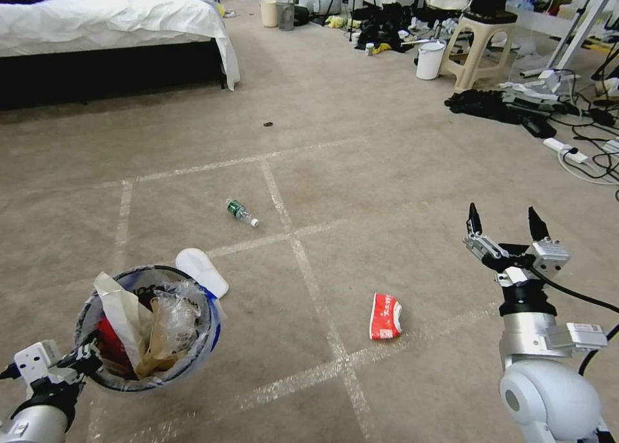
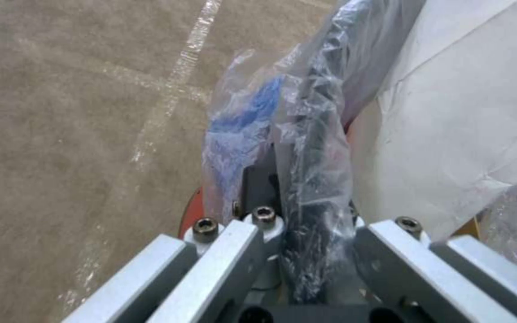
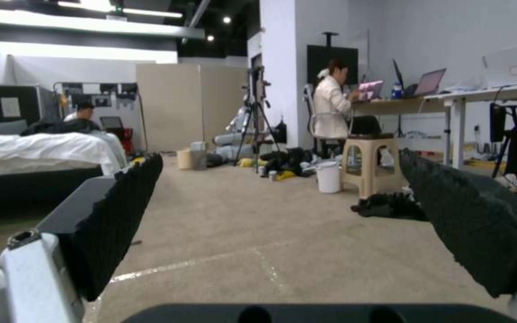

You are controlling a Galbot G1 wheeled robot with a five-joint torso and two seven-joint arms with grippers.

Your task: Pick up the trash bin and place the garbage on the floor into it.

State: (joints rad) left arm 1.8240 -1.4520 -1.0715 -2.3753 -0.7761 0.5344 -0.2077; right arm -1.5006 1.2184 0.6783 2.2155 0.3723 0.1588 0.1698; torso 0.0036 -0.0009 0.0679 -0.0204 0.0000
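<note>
1. Beside the white sole (image 1: 201, 272) on the carpet (image 1: 361, 172), my left gripper (image 1: 82, 356) has its jaws clamped on the near rim of the trash bin (image 1: 207, 327); the left wrist view shows the bag-lined rim (image 2: 315, 148) pinched between my fingers (image 2: 258, 188), so I judge the bin is carried rather than standing.
2. Taking the bin as my landmark: it already holds a tan paper bag (image 1: 155, 340), a white paper piece (image 1: 119, 307) and crumpled clear plastic (image 1: 173, 324), with something red below them.
3. Three pieces of garbage remain on the floor. The sole lies just beyond the bin, nearly touching its far rim. A small green-labelled bottle (image 1: 242, 212) lies farther out, past the sole. A red crumpled wrapper (image 1: 385, 316) lies well off to the bin's right, beside a taped line (image 1: 303, 256).
4. My right gripper (image 1: 506, 227) is raised above the floor, farther right of the bin than the wrapper, jaws spread wide and holding nothing; the right wrist view shows both black pads (image 3: 124, 211) apart, facing across the room.
5. As I judge it, the bin pickup is done and collecting is partway through.
6. Next I would need to lower the right gripper over the wrapper, the nearest piece to it, close on it, then bring it over the bin's mouth and release.
</note>
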